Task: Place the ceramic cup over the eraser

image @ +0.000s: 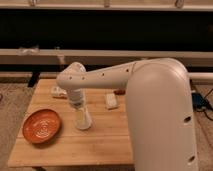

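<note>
One ceramic cup [83, 119] is seen near the counter [100, 145] centre, beneath the tool [80, 107]; whether it is pinched cannot be told.

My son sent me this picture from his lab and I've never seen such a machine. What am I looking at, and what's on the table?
The big white shape is a robot arm, seen by a single camera looking down at a wooden table. Its gripper points down at a small white ceramic cup standing on the table. Beside it lie an orange plate, a whitish block and a pale bottle. Whether the cup is gripped cannot be told.
</note>
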Action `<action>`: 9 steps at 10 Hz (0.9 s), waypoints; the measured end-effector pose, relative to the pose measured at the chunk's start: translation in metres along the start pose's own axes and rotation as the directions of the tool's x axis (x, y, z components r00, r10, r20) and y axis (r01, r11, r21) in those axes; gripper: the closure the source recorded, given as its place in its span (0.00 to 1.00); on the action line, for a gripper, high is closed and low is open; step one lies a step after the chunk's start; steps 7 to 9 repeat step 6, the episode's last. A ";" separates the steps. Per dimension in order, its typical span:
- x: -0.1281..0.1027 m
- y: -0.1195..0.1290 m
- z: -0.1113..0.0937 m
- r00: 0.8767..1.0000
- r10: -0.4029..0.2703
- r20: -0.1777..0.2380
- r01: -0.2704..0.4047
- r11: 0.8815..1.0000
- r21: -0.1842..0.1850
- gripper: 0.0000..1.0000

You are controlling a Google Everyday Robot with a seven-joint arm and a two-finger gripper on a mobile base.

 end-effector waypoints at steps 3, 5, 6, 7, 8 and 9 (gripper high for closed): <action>0.015 -0.003 -0.042 1.000 0.002 -0.014 -0.001 0.999 0.049 0.20; 0.032 -0.003 -0.069 1.000 0.012 0.028 -0.015 0.996 0.087 0.20; 0.033 -0.003 -0.071 0.999 0.012 0.034 -0.015 0.996 0.091 0.20; 0.033 -0.003 -0.071 0.999 0.012 0.034 -0.015 0.996 0.091 0.20; 0.033 -0.003 -0.071 0.999 0.012 0.034 -0.015 0.996 0.091 0.20; 0.033 -0.003 -0.071 0.999 0.012 0.034 -0.015 0.996 0.091 0.20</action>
